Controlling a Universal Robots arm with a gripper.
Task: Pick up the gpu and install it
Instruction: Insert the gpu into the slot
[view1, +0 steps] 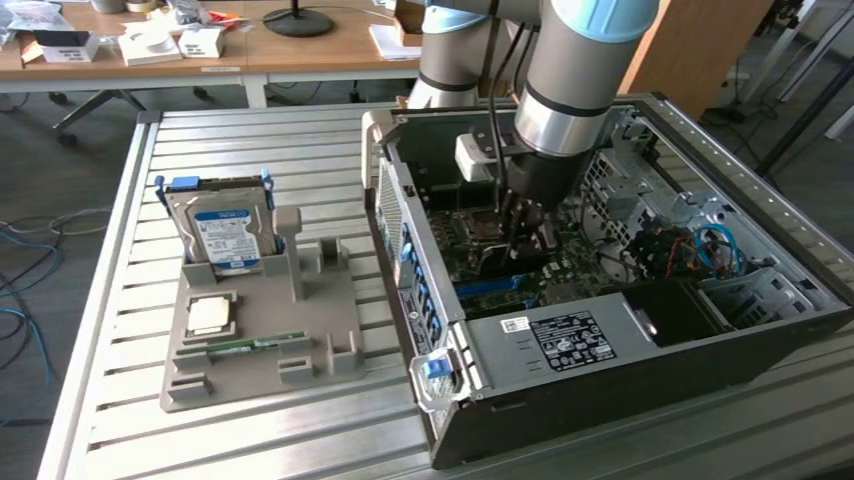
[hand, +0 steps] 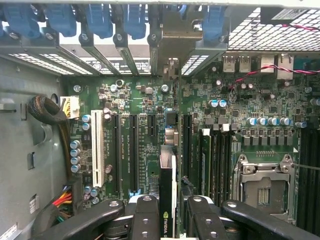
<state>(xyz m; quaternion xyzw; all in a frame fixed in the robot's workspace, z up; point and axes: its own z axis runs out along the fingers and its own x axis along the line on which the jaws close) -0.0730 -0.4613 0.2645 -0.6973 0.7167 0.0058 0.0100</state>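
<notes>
Install step in hand. Hand (hand: 171, 216) clamped on thin black-faced green gpu card (hand: 167, 190), held edge-on inside open black computer case (view1: 641, 380), over slots of green motherboard (hand: 150, 100). Seating likely needs card edge squared with one slot.

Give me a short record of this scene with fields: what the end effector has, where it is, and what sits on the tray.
end effector: shut on the gpu
gpu: edge-on between the fingers, over the motherboard slots
seated: cannot tell
location: inside the open case, which lies on the table
tray: on the exterior view's left of the case
tray holds: hard drive, chip, memory stick
</notes>
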